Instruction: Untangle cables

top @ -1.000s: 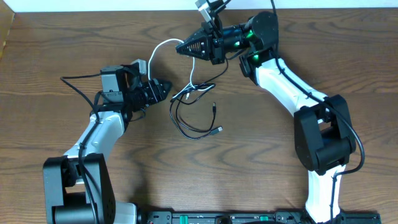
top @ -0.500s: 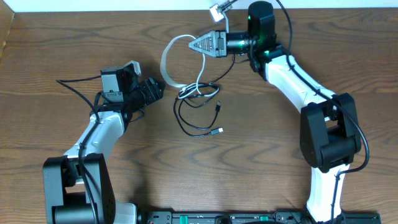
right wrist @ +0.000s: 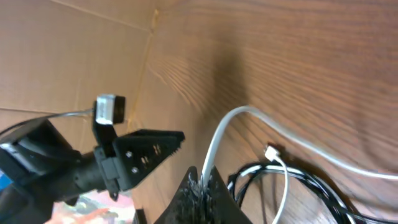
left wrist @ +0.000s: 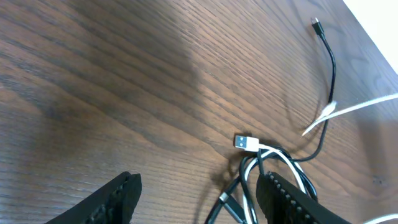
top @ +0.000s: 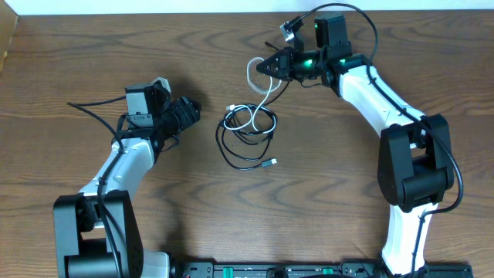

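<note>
Right tool is clamped on the white cable near the far side of the tabletop. We see the cord run from its tips down into the pile. We have the left tool with jaws apart and nothing in it, just left of the pile. The black cables lie looped on the tabletop between the arms. The white cable threads through those loops, its USB plug at the pile's left edge.
</note>
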You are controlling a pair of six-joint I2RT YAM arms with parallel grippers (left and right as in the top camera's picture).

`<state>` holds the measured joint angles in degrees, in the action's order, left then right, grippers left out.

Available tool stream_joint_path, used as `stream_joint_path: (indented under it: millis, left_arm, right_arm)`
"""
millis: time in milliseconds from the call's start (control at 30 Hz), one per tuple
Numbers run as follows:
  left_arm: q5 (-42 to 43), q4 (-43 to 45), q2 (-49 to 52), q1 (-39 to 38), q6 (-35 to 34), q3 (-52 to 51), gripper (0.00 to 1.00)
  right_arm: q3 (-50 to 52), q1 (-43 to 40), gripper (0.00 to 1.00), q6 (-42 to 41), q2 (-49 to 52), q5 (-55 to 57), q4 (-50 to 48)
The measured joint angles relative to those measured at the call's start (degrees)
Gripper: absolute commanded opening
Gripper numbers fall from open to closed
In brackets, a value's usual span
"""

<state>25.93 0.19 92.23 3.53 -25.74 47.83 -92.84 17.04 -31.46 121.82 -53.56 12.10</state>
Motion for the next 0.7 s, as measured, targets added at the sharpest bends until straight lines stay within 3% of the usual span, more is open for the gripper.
stream_joint_path:
  millis: [367,700]
  left_arm:
    - [2.7,-4.3,1.2,-4.1,-0.1,0.0,0.65]
    - [2.1,-10.3,1.2,-9.8,-0.2,0.1,0.65]
  right_arm:
    - [0.0,-0.4,0.01,1.9,0.0,3.8,10.0]
    - [0.0,-0.4,0.01,2.4,0.0,24.3,30.5]
